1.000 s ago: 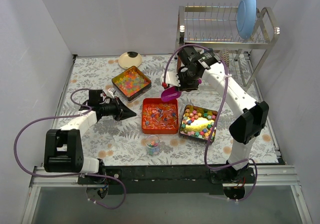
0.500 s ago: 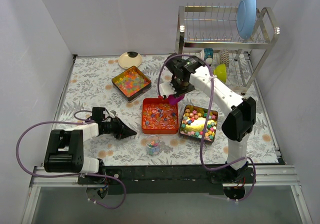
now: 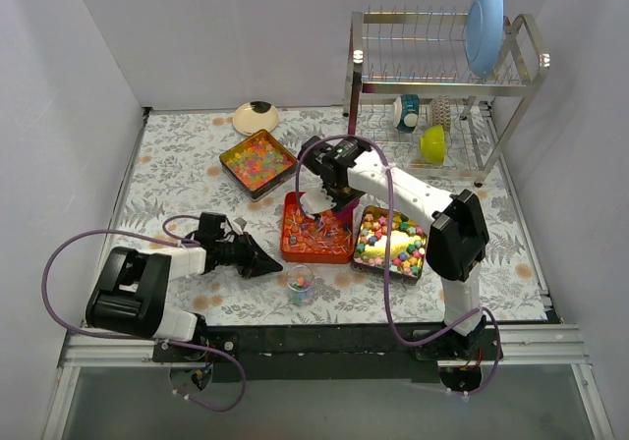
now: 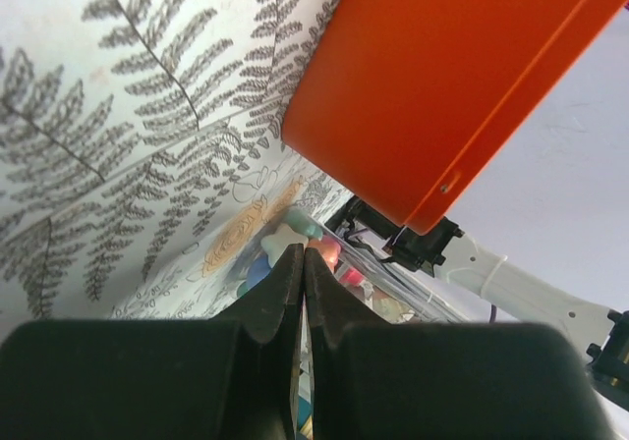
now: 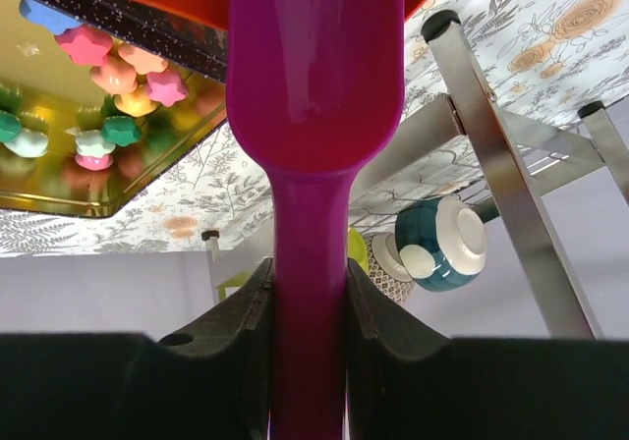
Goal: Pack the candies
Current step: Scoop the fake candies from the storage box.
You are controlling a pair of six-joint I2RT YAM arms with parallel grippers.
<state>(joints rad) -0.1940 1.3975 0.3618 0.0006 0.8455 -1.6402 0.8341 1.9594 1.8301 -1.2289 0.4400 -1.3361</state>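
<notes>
Candies (image 3: 316, 228) are located in four containers on the fern-printed table (image 3: 177, 165). Orange, red and blue lollipops fill the orange tray (image 3: 314, 257) at centre. Glossy orange, red and green beads (image 3: 257, 159) fill the left tin (image 3: 237, 177), just beyond the tray's far left corner. Pastel chunky pieces (image 3: 391, 241) fill the right tin (image 3: 385, 270), just beside the tray's right wall. A small clear cup (image 3: 301, 285) near the tray's front wall holds a few mixed pieces.

I read the right gripper (image 3: 334, 194) over the far right corner of the orange tray. In the right wrist view its fingers (image 5: 257, 312) are clamped on the handle of the purple scoop (image 5: 313, 106), and the scoop's bowl crosses the tray rim. I cannot tell what the bowl contains.

I read the left gripper (image 3: 263, 261) low over the table, just left of the tray's near left corner, pointing toward the cup. In the left wrist view its fingers (image 4: 280, 293) are pressed together with nothing between them.

A dish rack (image 3: 442, 77) stands at the far right with a blue plate (image 3: 484, 13) on top. A cream dish (image 3: 256, 117) sits at the far edge.
</notes>
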